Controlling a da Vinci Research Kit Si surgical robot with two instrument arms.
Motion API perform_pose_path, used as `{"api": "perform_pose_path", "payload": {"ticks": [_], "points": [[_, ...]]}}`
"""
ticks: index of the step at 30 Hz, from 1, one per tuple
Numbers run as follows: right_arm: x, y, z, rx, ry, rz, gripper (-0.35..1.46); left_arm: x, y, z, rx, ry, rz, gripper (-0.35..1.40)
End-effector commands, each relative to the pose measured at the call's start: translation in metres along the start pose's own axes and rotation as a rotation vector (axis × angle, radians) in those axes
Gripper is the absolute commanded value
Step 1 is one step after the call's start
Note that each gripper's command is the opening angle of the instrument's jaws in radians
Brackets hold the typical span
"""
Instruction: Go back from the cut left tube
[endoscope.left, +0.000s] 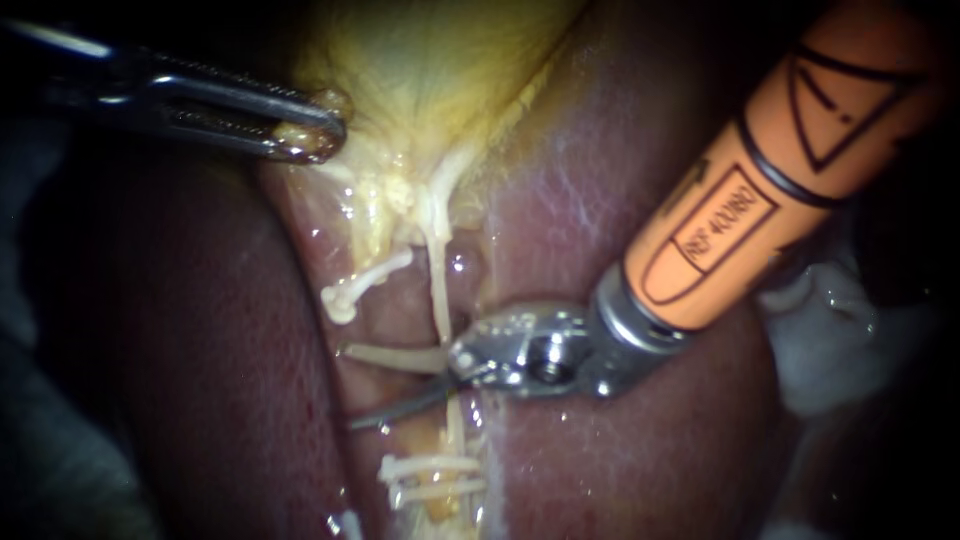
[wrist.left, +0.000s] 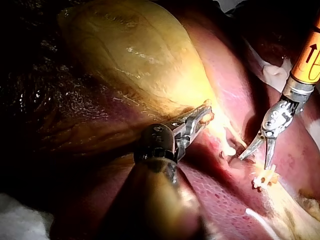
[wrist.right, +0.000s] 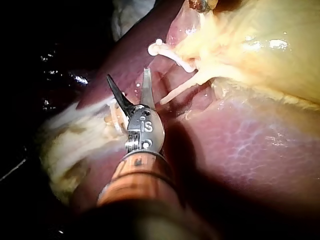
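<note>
Orange-shafted right instrument (wrist.right: 127, 75): blades spread wide, gripping nothing. Cut left tube (endoscope.left: 365, 285) stump near, at blades' 12 o'clock in endoscope view. Left instrument (endoscope.left: 310, 135), 10 o'clock: jaws pinching gallbladder (endoscope.left: 440, 70) edge.

The left tube (endoscope.left: 368, 280) is cut through. Its upper stump is thin and cream-white, rooted in the yellow tissue at the foot of the gallbladder (endoscope.left: 430, 70). From there it runs down a short way in the endoscope view and ends at a white clip. It lies flat on the wet liver (endoscope.left: 600, 230), apart from the right tube (endoscope.left: 438, 290). The lower stump cannot be identified with certainty.
</note>
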Motion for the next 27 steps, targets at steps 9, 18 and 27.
{"api": "perform_pose_path", "payload": {"ticks": [9,18,27], "points": [[0.0001,0.0011,-0.0094,-0.14,-0.031,-0.155,1.45,0.0,-0.0001,0.0,-0.001,0.0,0.0,-0.35],[0.0008,0.0022,-0.0161,-0.283,-0.213,-0.243,1.45,0.0,-0.0002,0.0,-0.001,0.0,0.0,-0.35],[0.0009,0.0024,-0.0169,-0.3,-0.228,-0.252,1.45,-0.0007,-0.0001,0.0011,0.009,0.001,0.003,-0.35]]}}
